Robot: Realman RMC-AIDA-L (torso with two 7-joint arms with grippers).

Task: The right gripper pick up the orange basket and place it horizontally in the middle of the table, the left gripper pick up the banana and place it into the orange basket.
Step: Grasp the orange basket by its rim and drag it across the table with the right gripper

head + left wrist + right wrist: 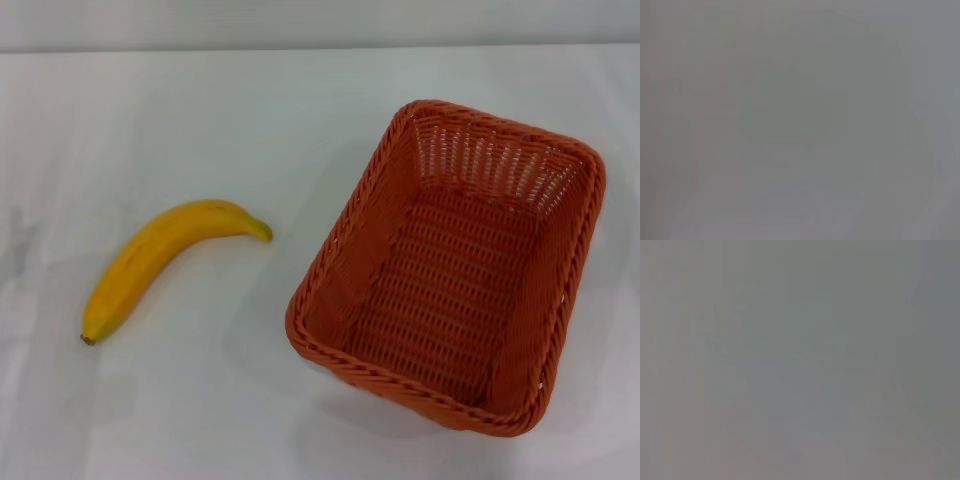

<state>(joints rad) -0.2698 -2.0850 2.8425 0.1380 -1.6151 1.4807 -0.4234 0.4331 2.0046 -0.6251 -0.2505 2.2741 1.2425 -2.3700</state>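
The table fills the head view. On its right side stands the orange basket, turned at an angle, nothing inside. Well apart to its left lies the banana, stem toward the basket. Both wrist views give only blank grey, perhaps bare surface. No gripper appears, so their opening cannot be told.

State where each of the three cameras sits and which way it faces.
Head view: on the robot's head, facing forward and down at the table, the banana on the robot's left and the empty orange basket on its right; no arm or hand shows.
Left wrist view: featureless grey only.
Right wrist view: the same.
Shared: nothing identifiable.
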